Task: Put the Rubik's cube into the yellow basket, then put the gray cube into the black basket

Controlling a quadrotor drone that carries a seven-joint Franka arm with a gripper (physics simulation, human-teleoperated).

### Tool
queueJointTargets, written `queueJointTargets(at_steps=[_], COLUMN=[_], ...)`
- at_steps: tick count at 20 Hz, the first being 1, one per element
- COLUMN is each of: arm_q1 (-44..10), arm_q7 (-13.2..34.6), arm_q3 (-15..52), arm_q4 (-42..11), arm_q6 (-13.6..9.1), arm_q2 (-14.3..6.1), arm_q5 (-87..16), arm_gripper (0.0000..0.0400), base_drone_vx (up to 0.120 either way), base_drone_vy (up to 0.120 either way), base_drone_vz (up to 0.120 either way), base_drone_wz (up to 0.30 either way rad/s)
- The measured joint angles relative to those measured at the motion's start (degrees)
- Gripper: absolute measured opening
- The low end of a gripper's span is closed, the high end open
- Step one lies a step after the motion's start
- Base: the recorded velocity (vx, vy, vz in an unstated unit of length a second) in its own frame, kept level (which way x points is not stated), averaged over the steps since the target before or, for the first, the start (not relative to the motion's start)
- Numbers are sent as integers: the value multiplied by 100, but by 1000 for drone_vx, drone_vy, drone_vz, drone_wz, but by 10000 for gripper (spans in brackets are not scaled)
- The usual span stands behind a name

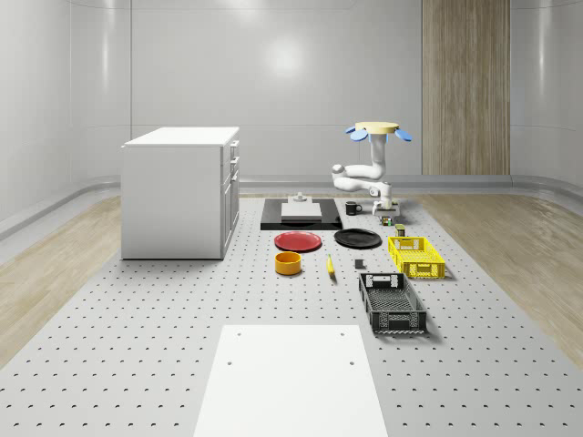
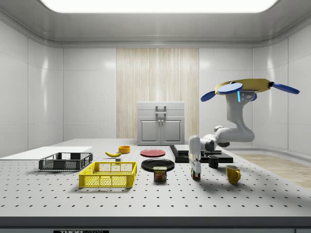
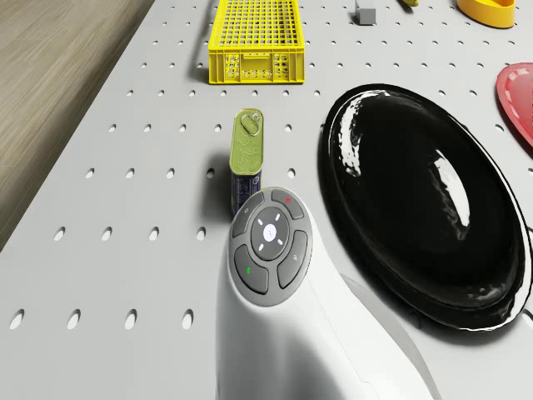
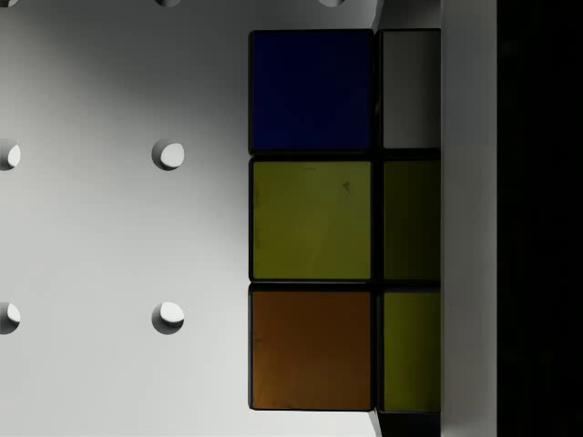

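Note:
The Rubik's cube (image 2: 196,175) rests on the table beside the black plate (image 1: 357,238). In the wrist view the Rubik's cube (image 4: 311,218) is very near, showing blue, yellow and orange tiles, with a dark part of the hand across one side. My gripper (image 2: 195,168) is straight down on it. The drone (image 2: 244,89) hovers above the table's far end. The yellow basket (image 1: 417,256) and the black basket (image 1: 392,303) stand in a row nearer the front. The small gray cube (image 1: 360,265) lies between the black plate and the black basket.
A food can (image 3: 246,158) lies close to the Rubik's cube, toward the yellow basket (image 3: 254,37). A yellow mug (image 2: 233,174) and a black mug (image 2: 213,161) stand nearby. A red plate (image 1: 299,240), an orange bowl (image 1: 289,263), a banana (image 1: 330,266) and a white cabinet (image 1: 180,191) lie further off.

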Motion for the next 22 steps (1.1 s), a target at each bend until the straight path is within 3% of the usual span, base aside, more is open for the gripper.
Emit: queueJointTargets(at_steps=[11,22], arm_q1=[8,23], arm_q7=[17,64], arm_q3=[189,776], arm_q4=[-46,-154], arm_q6=[-38,-179], arm_q2=[-30,-74], arm_q5=[189,766], arm_gripper=[326,325], base_drone_vx=[0,0], base_drone_vy=[0,0], base_drone_vz=[0,120], base_drone_wz=[0,0])
